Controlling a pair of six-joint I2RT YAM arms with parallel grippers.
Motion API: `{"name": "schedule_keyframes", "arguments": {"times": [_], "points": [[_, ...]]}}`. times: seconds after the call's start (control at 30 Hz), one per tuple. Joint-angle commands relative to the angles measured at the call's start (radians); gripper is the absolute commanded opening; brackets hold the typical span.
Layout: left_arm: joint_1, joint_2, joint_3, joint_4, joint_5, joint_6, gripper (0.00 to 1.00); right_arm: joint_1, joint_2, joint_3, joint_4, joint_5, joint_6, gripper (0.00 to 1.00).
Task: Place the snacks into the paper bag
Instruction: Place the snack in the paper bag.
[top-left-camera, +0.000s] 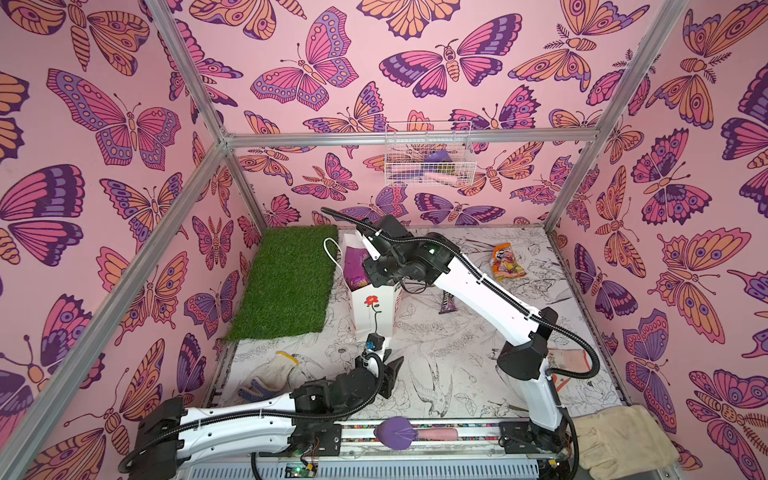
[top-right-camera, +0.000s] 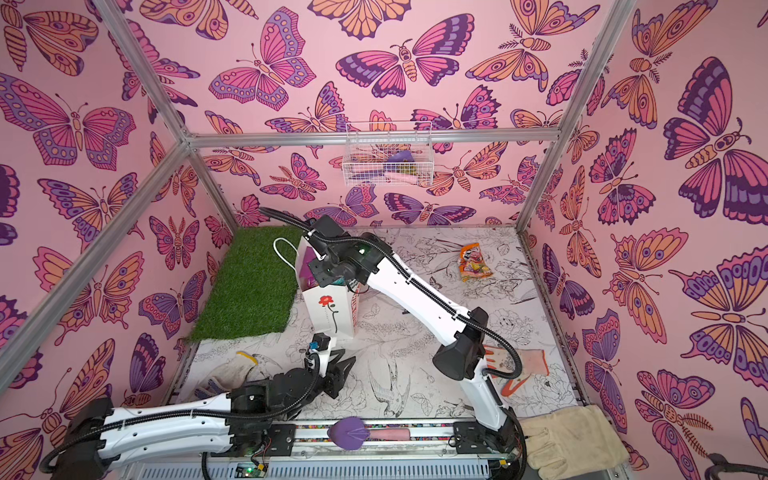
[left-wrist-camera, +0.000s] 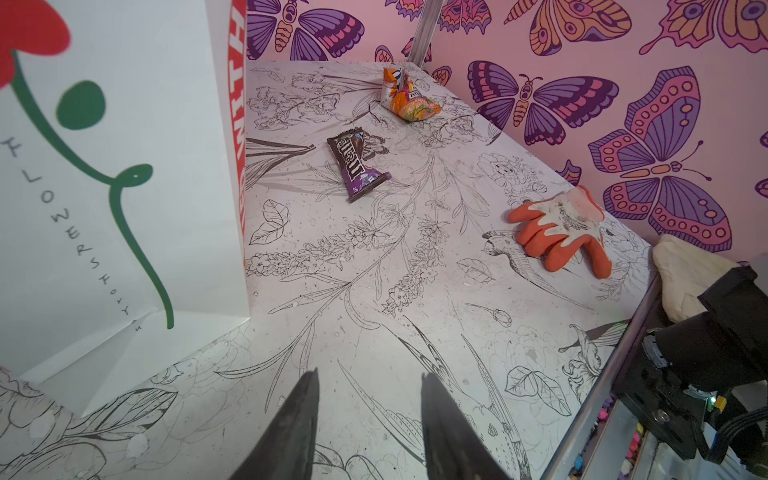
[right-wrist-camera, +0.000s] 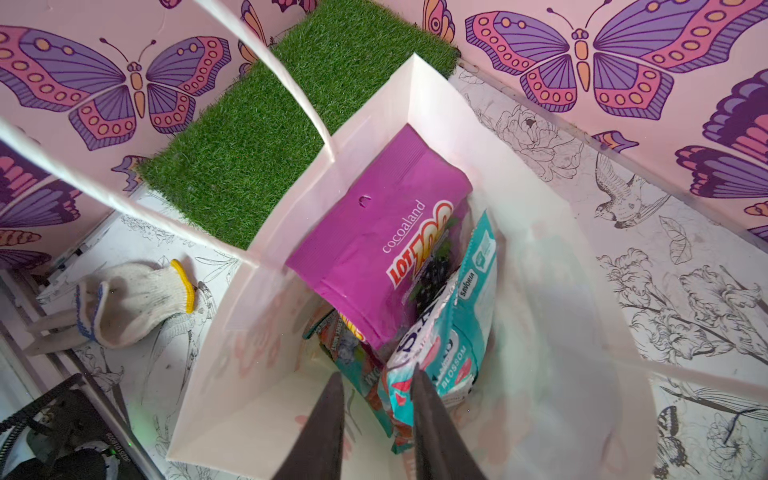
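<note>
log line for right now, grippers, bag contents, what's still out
left gripper: open, empty | right gripper: open above paper bag | in bag: purple packet, teal packet | on table: brown bar wrapper, orange packet

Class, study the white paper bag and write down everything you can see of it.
The paper bag is tall, white, of smooth stiff paper, with white cord handles. Its front carries a red flower on a green stem and thin lettering; one side has red letters. It stands upright and open on the printed table, beside the grass mat. Inside lie a purple packet and teal packets. The right end effector hangs over its mouth, jaws apart.
</note>
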Motion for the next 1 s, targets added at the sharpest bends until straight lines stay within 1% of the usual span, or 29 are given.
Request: {"name": "schedule_keyframes", "arguments": {"times": [0.0,0.07,0.13,0.27,0.3,0.43,0.53,0.57,0.6,0.7,0.87,0.97], "points": [[-0.003,-0.019,-0.024,-0.018,-0.023,-0.012,0.43,-0.005,-0.074,-0.018,0.026,-0.037,0.012,0.32],[-0.002,-0.019,-0.026,-0.019,-0.024,-0.012,0.43,-0.005,-0.094,-0.033,0.034,-0.049,0.015,0.36],[-0.002,-0.014,-0.022,-0.019,-0.026,-0.012,0.43,-0.005,-0.119,-0.055,0.045,-0.057,0.017,0.44],[-0.002,-0.004,-0.02,-0.019,-0.029,-0.013,0.43,-0.005,-0.186,-0.113,0.076,-0.065,0.02,0.64],[-0.003,-0.001,-0.018,-0.021,-0.029,-0.012,0.44,-0.005,-0.206,-0.133,0.084,-0.063,0.02,0.67],[-0.003,0.039,0.012,-0.042,-0.032,-0.007,0.46,-0.005,-0.294,-0.229,0.128,-0.049,0.017,0.75],[-0.003,0.084,0.028,-0.044,-0.03,0.007,0.49,-0.005,-0.366,-0.305,0.157,-0.027,0.02,0.82],[-0.002,0.102,0.069,-0.045,-0.029,0.017,0.51,-0.005,-0.389,-0.331,0.166,-0.014,0.02,0.84],[-0.002,0.118,0.08,-0.049,-0.028,0.024,0.52,-0.005,-0.409,-0.353,0.172,-0.002,0.019,0.86],[-0.003,0.175,0.128,-0.048,-0.023,0.05,0.55,-0.005,-0.476,-0.426,0.192,0.048,0.026,0.9],[-0.003,0.304,0.238,-0.037,0.004,0.093,0.61,-0.008,-0.622,-0.588,0.245,0.167,0.045,1.0],[-0.002,0.397,0.311,-0.031,0.018,0.1,0.65,-0.029,-0.7,-0.691,0.269,0.233,0.08,0.99]]}}
